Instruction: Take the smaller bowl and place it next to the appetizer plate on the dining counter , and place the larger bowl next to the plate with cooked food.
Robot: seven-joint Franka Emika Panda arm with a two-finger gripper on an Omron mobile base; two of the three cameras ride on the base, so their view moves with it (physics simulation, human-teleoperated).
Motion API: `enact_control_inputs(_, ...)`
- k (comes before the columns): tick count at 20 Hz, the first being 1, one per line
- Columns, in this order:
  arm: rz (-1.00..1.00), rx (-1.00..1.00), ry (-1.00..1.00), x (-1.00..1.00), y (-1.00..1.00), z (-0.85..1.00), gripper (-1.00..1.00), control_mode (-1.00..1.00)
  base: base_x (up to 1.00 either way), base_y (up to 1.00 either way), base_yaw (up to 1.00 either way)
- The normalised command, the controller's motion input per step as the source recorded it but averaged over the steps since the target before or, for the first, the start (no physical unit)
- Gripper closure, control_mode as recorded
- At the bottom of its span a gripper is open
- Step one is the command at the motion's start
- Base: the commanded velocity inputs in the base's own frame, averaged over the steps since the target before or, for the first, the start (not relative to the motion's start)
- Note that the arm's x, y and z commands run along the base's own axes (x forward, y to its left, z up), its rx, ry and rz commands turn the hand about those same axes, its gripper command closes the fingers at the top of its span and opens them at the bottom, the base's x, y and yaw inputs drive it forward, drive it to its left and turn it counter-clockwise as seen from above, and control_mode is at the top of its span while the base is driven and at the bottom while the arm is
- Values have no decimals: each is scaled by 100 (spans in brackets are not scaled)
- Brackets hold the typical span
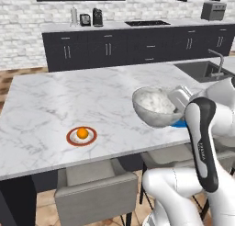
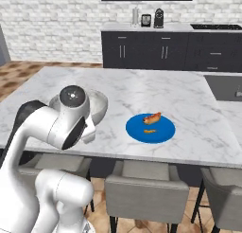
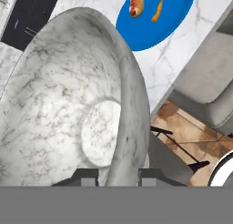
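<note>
The larger bowl (image 3: 68, 104) looks like smooth marbled stone, like the dining counter (image 1: 46, 101).

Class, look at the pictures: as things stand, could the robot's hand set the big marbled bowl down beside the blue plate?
Probably yes. The hand grips the marbled bowl by its rim, above the counter's near edge, just left of the blue plate. The marble between bowl and plate looks bare, so nothing seems to block it.

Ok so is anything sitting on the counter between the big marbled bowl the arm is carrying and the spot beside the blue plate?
Nothing visible does. The larger bowl is gripped at its rim by the gripper and held above the dining counter. The marble beside the blue plate is bare; the appetizer plate lies well off to the other side.
</note>
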Motion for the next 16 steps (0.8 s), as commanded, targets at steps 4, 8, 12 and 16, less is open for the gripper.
enact_control_inputs(4,10,0,6,99,3,-73,100,-100,0,0,0)
enact_control_inputs(8,10,0,-6,55,3,-56,100,-100,0,0,0)
enact_control_inputs(12,0,-5,-13,35,0,-64,100,-100,0,0,0)
enact_control_inputs(16,-3,-4,0,75,0,-49,100,-100,0,0,0)
